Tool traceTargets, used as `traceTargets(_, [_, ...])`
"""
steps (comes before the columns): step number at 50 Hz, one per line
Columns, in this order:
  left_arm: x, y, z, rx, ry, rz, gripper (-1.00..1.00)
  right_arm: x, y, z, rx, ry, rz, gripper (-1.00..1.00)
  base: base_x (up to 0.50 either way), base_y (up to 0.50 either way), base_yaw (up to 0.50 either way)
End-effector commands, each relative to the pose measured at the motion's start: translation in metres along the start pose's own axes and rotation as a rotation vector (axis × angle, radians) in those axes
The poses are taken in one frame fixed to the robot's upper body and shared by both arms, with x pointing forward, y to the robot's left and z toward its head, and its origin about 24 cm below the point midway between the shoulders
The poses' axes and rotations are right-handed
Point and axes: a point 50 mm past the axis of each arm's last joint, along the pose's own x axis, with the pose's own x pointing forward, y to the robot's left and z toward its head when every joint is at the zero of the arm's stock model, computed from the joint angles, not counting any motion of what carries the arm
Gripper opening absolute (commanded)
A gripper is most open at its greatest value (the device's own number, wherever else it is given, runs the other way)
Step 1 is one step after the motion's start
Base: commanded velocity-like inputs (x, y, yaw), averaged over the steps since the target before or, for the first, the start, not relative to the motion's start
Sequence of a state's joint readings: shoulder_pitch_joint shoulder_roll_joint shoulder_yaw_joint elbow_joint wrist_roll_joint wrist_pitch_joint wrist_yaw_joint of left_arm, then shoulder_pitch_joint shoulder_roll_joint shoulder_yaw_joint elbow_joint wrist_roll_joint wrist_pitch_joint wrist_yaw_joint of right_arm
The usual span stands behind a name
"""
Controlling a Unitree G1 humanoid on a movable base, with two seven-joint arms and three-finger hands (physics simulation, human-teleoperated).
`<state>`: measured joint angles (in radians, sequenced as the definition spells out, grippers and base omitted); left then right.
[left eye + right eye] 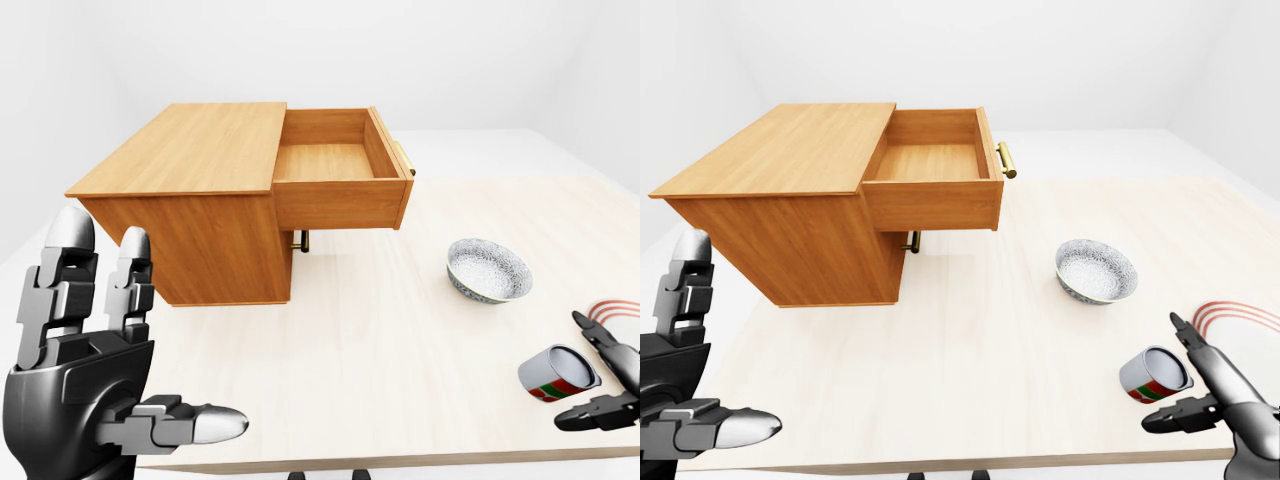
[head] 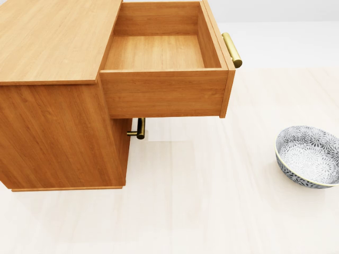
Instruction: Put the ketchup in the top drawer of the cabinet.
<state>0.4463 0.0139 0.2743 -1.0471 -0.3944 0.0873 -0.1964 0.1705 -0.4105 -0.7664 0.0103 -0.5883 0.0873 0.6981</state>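
The ketchup (image 1: 1154, 375), a small tin-like container with a red, white and green label, stands upright on the pale table at the lower right of the right-eye view. My right hand (image 1: 1162, 374) is open, one finger above the container and the thumb below it, not closed on it. My left hand (image 1: 150, 330) is open at the lower left, fingers spread upward, holding nothing. The wooden cabinet (image 1: 190, 200) stands at the upper left. Its top drawer (image 2: 159, 53) is pulled out and empty, its brass handle (image 2: 231, 49) on the right end.
A patterned grey-and-white bowl (image 2: 310, 156) sits on the table to the right of the cabinet. A second brass handle (image 2: 140, 128) shows under the open drawer. Red rings (image 1: 1240, 315) are marked on the table near my right hand. The table edge runs along the bottom.
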Motion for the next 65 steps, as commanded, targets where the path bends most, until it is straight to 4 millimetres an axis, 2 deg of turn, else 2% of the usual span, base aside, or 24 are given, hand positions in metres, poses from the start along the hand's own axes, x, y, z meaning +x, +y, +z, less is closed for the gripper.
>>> traceTargets(1, [0.000, 0.000, 0.000, 0.003, -0.001, 0.000, 1.00, 0.001, 0.006, -0.006, 0.008, 0.020, 0.026, 1.00, 0.00, 0.00, 0.00])
traceTargets(12, [0.000, -0.001, -0.001, 0.006, 0.001, -0.001, 1.00, 0.003, 0.013, -0.019, 0.047, 0.061, 0.064, 1.00, 0.00, 0.00, 0.00])
traceTargets(26, [-0.001, -0.002, -0.002, 0.007, 0.009, -0.005, 1.00, 0.004, 0.021, -0.026, 0.067, 0.082, 0.095, 1.00, 0.00, 0.00, 0.00])
traceTargets(27, [-0.001, -0.003, -0.002, 0.008, 0.007, -0.005, 1.00, 0.005, 0.022, -0.026, 0.070, 0.084, 0.099, 0.88, 0.00, 0.00, 0.00])
traceTargets(28, [0.000, -0.003, -0.002, 0.008, 0.006, -0.005, 1.00, 0.004, 0.023, -0.026, 0.069, 0.083, 0.101, 0.57, 0.00, 0.00, 0.00])
traceTargets(29, [-0.001, -0.003, -0.002, 0.009, 0.007, -0.005, 1.00, 0.002, 0.023, -0.026, 0.066, 0.082, 0.098, -0.35, 0.00, 0.00, 0.00])
traceTargets(30, [-0.001, -0.003, -0.002, 0.009, 0.007, -0.005, 1.00, 0.002, 0.023, -0.027, 0.069, 0.085, 0.099, -1.00, 0.00, 0.00, 0.00])
traceTargets(38, [0.000, -0.003, -0.002, 0.009, 0.006, -0.005, 1.00, 0.001, 0.021, -0.029, 0.070, 0.090, 0.088, -1.00, 0.00, 0.00, 0.00])
traceTargets(52, [0.000, -0.002, -0.001, 0.006, 0.006, -0.003, 1.00, 0.002, 0.022, -0.015, 0.036, 0.047, 0.079, -1.00, 0.00, 0.00, 0.00])
traceTargets(59, [-0.002, -0.001, -0.002, 0.000, 0.018, -0.003, 1.00, -0.019, 0.001, 0.036, -0.103, -0.115, -0.083, -1.00, 0.00, 0.00, 0.00])
traceTargets(60, [-0.002, -0.001, -0.002, -0.001, 0.019, -0.001, 1.00, -0.028, -0.004, 0.051, -0.150, -0.158, -0.132, -1.00, 0.00, 0.00, 0.00])
traceTargets(61, [-0.002, -0.001, -0.002, -0.002, 0.020, -0.001, 1.00, -0.028, -0.005, 0.051, -0.153, -0.157, -0.140, -1.00, 0.00, 0.00, 0.00])
traceTargets(64, [-0.002, -0.001, -0.002, -0.004, 0.018, -0.002, 1.00, -0.050, -0.011, 0.086, -0.283, -0.247, -0.254, -1.00, 0.00, 0.00, 0.00])
traceTargets(65, [-0.002, -0.001, -0.002, -0.002, 0.016, -0.003, 1.00, -0.054, -0.012, 0.092, -0.300, -0.260, -0.281, -1.00, 0.00, 0.00, 0.00])
